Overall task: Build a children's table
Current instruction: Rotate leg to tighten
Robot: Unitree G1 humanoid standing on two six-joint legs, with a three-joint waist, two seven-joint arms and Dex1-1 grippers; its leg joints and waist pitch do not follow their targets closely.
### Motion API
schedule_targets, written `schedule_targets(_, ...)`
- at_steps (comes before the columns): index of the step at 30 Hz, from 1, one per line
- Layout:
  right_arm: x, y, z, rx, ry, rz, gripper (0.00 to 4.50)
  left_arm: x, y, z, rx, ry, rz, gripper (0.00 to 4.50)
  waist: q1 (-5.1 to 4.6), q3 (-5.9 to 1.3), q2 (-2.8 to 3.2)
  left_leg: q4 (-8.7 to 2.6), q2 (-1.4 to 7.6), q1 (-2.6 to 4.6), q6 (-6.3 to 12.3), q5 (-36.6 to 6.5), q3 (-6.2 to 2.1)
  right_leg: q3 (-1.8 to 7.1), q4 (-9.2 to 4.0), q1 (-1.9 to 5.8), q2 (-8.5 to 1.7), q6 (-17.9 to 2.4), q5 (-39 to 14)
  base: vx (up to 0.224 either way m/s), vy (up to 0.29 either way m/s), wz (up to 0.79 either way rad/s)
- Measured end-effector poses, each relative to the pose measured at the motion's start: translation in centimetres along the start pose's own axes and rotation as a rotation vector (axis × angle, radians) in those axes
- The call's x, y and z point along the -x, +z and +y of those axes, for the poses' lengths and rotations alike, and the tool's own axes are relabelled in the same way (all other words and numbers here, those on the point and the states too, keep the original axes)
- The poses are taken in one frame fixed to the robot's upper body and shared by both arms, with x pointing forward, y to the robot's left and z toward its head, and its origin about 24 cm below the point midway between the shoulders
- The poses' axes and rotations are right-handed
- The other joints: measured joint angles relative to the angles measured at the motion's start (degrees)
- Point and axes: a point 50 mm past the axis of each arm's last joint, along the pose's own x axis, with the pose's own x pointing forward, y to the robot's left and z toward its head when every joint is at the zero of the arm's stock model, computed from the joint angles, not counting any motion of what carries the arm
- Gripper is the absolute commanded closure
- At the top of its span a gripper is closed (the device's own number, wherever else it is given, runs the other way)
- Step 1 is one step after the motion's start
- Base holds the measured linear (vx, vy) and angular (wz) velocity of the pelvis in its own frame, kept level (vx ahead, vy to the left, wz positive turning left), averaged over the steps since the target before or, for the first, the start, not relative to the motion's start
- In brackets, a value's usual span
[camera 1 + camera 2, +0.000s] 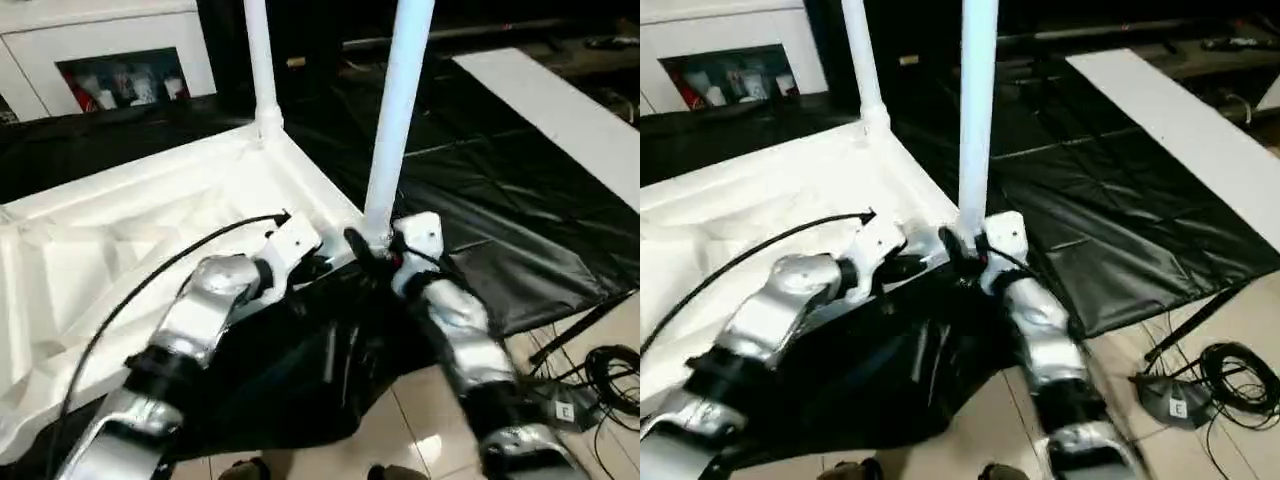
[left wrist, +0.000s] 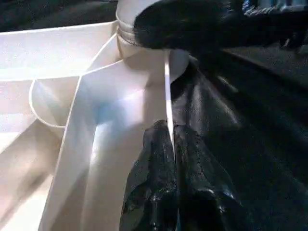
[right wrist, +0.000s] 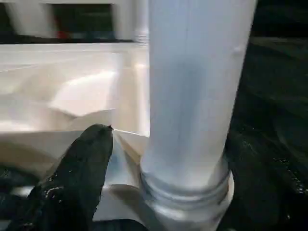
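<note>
Left tool has its fingers pressed together on the thin rim of the top; the rim's edge runs into the seam between them, so it looks like a pinch meant to keep the top from sliding or tipping while the corner is worked. Right tool stands wide at the foot of the near leg. One finger sits just beside the tube without touching it, which reads as a loosened grip on a leg that stands by itself in its socket.

In the head view the top lies upside down, ribbed side up, so the sockets face upward to take the legs. It spreads from the picture's centre toward 9 o'clock. The near leg rises upright from the corner at the centre, and a second leg stands in the corner at 11 o'clock from it. That makes two legs in place, so I judge the job about half done.

The top rests on the bench, which is covered in black sheet, and its near corner reaches the bench's edge, close to both arms. A cabinet stands at 10 o'clock, and cables lie on the floor at 4 o'clock.
</note>
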Motion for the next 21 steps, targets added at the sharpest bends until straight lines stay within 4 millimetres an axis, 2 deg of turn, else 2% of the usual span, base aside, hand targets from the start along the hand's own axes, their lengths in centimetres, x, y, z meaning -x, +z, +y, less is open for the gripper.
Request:
schedule_targets(4,1.4,0.5,-0.8,0.073,0.178,0.01,0.72,1.4,-0.4,-0.1,-0.014,-0.097,-0.006,4.5,0.68,0.07,0.19,-0.02,0.24,-0.08,0.28,0.17,-0.01,-0.03,0.0,-0.09,0.27,-0.03,-0.26,0.026,-0.014,-0.01)
schedule_targets(10,3.2,0.5,-1.8,0.112,0.331,0.046,0.72,2.7,-0.9,-0.2,-0.024,-0.189,0.001,4.5,0.82,0.11,0.19,0.15,0.23,-0.24,0.28,0.07,0.04,0.0,-0.04,-0.1,0.25,-0.26,-0.4,0.0,0.0,0.0)
schedule_targets(14,3.6,0.7,-1.9,0.119,0.401,0.052,0.72,3.4,-1.1,-0.4,-0.032,-0.245,0.01,4.5,0.76,0.12,0.2,0.21,0.25,-0.22,0.27,0.07,0.04,0.01,0.03,-0.1,0.25,-0.27,-0.39,0.0,0.0,0.0)
schedule_targets(21,3.4,0.6,-1.4,0.129,0.464,0.068,0.72,3.5,-1.2,-0.7,-0.029,-0.285,0.011,4.5,0.87,0.12,0.2,0.28,0.24,-0.23,0.27,0.07,0.04,0.05,0.09,-0.1,0.25,-0.28,-0.38,0.0,0.0,0.0)
